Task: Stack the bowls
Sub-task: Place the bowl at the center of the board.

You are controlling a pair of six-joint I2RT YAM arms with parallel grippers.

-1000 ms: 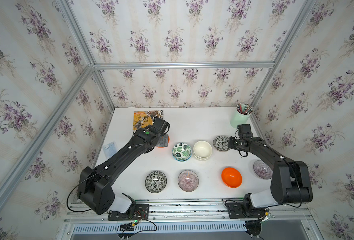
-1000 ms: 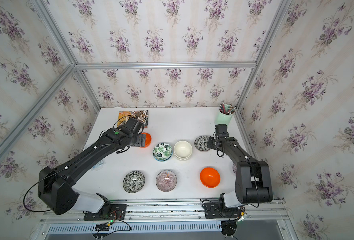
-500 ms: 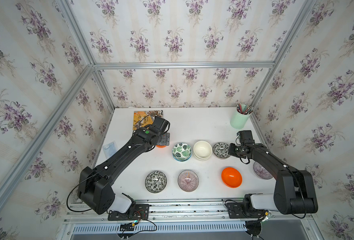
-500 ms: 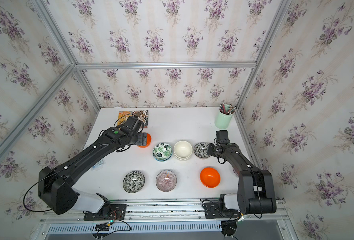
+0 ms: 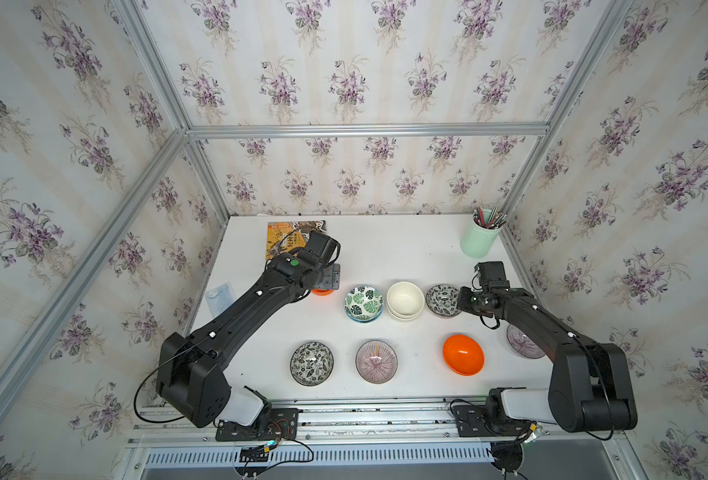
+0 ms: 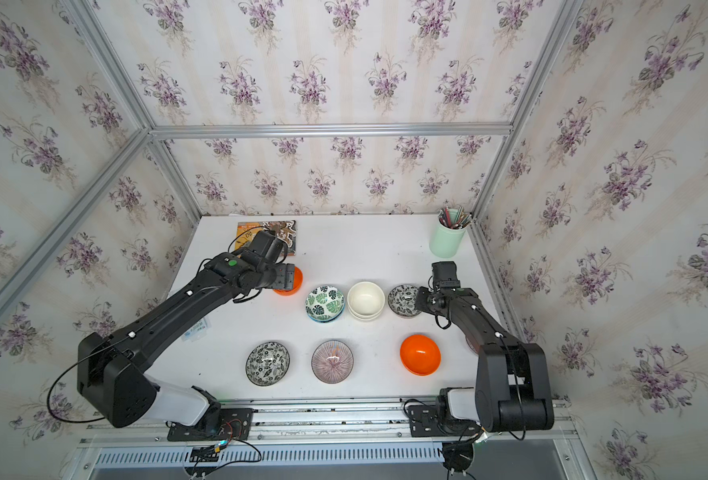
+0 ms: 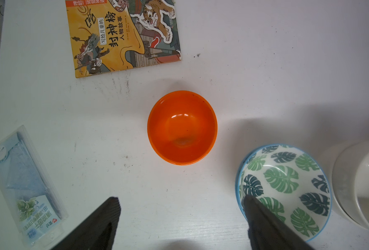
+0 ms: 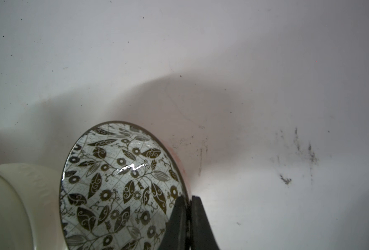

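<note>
**Progress of stacking.** Two pairs sit nested at table centre: the green leaf bowls [image 5: 363, 303] and, at their 3 o'clock, the cream bowls [image 5: 405, 300]. Three pairs are not yet stacked.

- The right gripper [image 8: 189, 207] is clamped on the rim of a floral bowl [image 5: 442, 300], at 3 o'clock of the cream bowls. Its mate, the second floral bowl [image 5: 311, 363], lies at 7 o'clock.
- The left gripper [image 7: 181, 200], spread and empty, hovers over an orange bowl [image 7: 182, 127] at 9 o'clock.

Purple-floral wallpaper walls [image 5: 344, 62], aluminium frame bars [image 5: 364, 129], white tabletop [image 5: 398, 249], soft even light
</note>
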